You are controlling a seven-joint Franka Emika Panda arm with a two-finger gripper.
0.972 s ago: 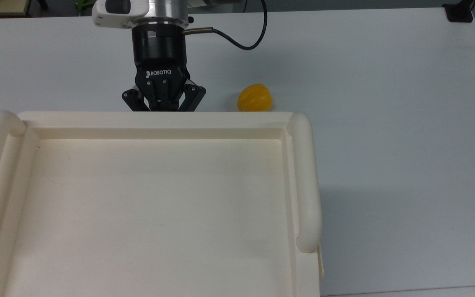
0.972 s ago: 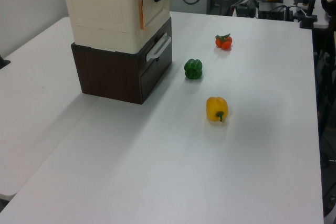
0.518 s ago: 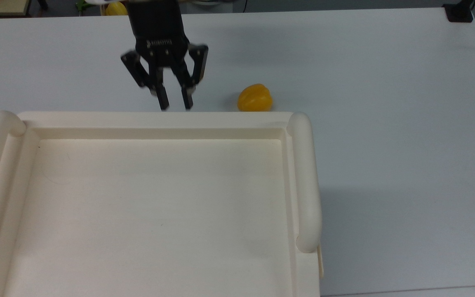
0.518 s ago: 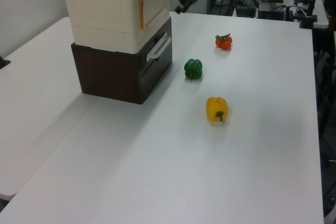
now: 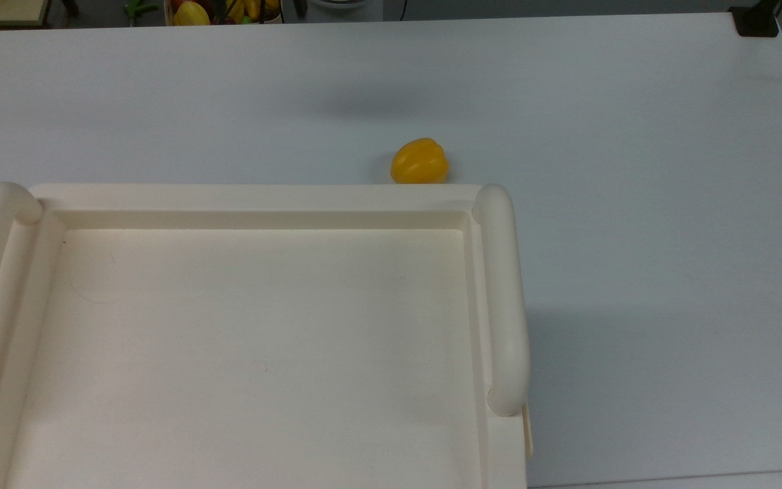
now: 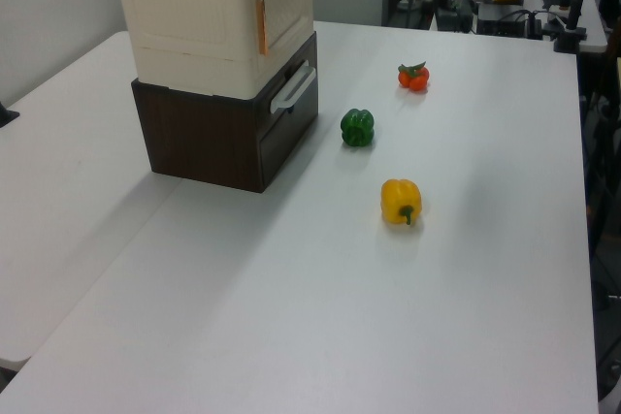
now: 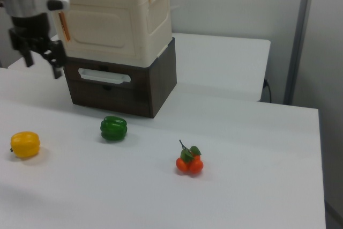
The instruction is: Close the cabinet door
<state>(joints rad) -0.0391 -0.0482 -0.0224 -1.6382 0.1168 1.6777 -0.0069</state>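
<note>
my claw [image 7: 42, 61] hangs released, holding nothing, off the cabinet [image 7: 115, 20]. the door [image 7: 104, 28] lies at about 3 o'clock from it in the right view, looking flush with the front, so the task seems done.

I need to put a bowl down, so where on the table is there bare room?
Open table lies on the near side of the yellow pepper in the left view. It is crowded between the cabinet, green pepper and tomatoes.

Two peppers [image 6: 401, 202] [image 6: 357, 127], one tomato cluster [image 6: 413, 76]
</note>
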